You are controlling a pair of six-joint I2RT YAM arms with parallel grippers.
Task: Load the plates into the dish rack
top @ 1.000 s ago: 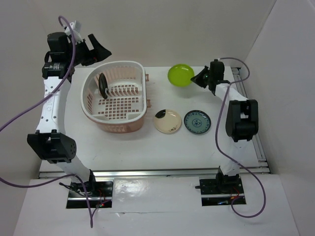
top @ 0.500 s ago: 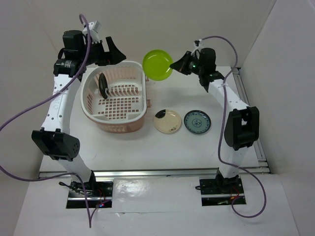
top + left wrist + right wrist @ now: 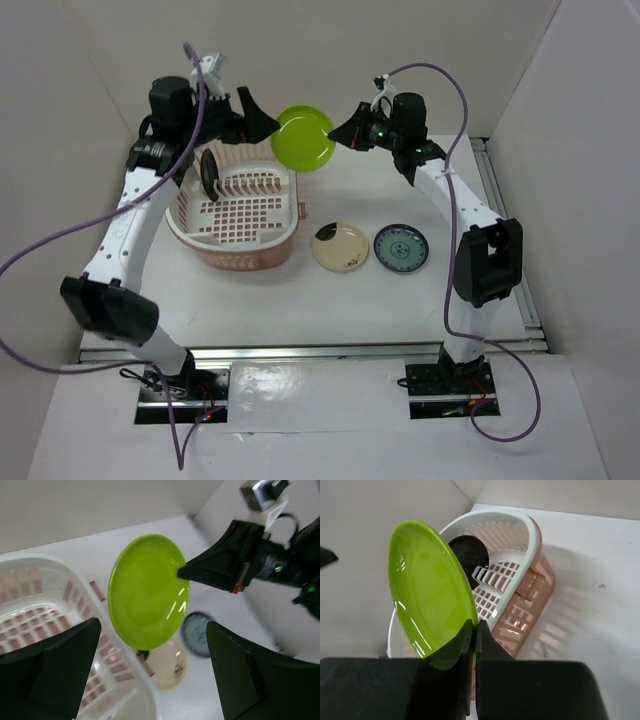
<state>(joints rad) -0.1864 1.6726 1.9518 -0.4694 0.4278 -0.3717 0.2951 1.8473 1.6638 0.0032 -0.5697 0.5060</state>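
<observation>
1. Plates: I count four. One lime green plate [image 3: 303, 138] is up in the air, over the far right end of the dish rack [image 3: 243, 250].
2. The right gripper [image 3: 337, 132] pinches the rim of the green plate with its two fingers pressed tight on it. The plate is tilted on its edge.
3. The left gripper [image 3: 262, 124] is just beside the green plate. Its two fingers are spread wide and hold nothing.
4. One black plate [image 3: 209, 172] stands upright in the one pink rack, near its left end.
5. One cream plate [image 3: 340, 246] and one blue-green plate [image 3: 401, 247] lie flat on the table [image 3: 300, 300], side by side, right of the rack.
</observation>
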